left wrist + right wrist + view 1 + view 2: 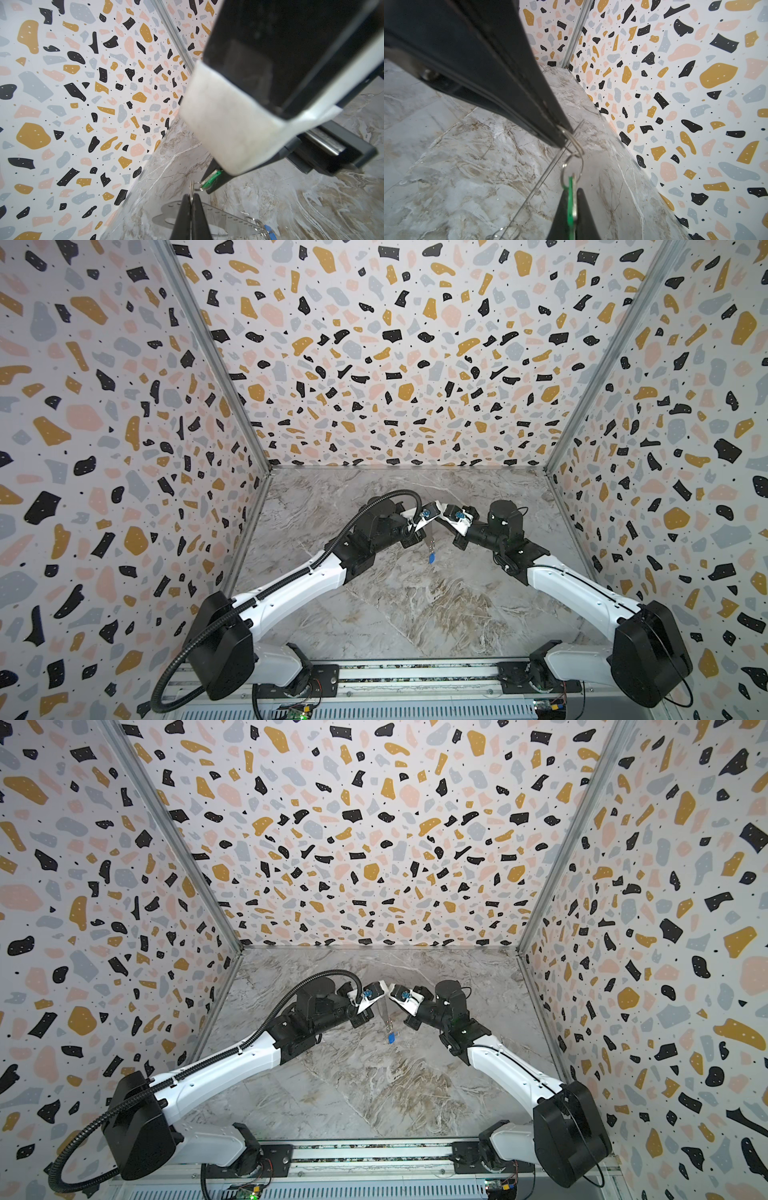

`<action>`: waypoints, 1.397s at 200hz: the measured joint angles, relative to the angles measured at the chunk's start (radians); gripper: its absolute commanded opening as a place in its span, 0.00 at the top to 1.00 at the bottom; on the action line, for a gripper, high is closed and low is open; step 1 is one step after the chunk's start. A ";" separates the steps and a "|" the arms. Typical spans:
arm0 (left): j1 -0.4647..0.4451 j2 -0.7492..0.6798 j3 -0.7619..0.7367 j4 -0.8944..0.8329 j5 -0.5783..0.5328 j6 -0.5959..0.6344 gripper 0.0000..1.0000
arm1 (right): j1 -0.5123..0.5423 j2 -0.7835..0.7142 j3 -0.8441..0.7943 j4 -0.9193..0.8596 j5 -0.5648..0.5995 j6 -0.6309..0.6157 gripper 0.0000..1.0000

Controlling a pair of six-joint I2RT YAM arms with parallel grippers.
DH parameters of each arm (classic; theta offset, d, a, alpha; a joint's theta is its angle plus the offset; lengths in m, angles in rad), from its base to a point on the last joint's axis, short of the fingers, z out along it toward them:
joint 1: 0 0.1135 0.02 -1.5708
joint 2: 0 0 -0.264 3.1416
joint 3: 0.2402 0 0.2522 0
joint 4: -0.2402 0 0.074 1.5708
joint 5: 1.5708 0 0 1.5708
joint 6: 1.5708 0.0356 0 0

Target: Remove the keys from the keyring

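Note:
Both grippers meet above the middle of the table. My left gripper [192, 198] is shut on a small metal ring at the edge of the keyring [226, 216], a thin flat plate with an oblong hole. In both top views the plate hangs with its flat face showing below the grippers [432, 541]. The blue key [432, 558] dangles from its low end, well above the table. My right gripper [572, 195] is shut on the green key [571, 187]. The green key's loop [572, 166] is linked to the ring [572, 138] that the left fingers [529, 104] pinch.
The marble table [407, 605] is boxed in by patterned walls at the back [395, 364] and on both sides. Both arms reach in from the rail [415, 680] at the front edge. Open table lies in front of the hanging plate.

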 measured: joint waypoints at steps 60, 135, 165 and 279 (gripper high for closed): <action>-0.002 -0.008 -0.012 0.039 -0.025 -0.003 1.00 | 0.001 -0.012 0.015 -0.003 0.015 0.000 1.00; -0.006 -0.010 -0.012 0.053 -0.053 -0.003 1.00 | 0.004 -0.014 0.032 -0.008 0.056 -0.004 1.00; -0.007 -0.010 -0.012 0.053 -0.063 -0.003 1.00 | 0.007 -0.026 0.035 -0.008 0.081 -0.008 1.00; -0.007 0.022 0.020 0.048 -0.064 -0.017 1.00 | 0.012 -0.047 0.039 0.008 0.140 -0.035 1.00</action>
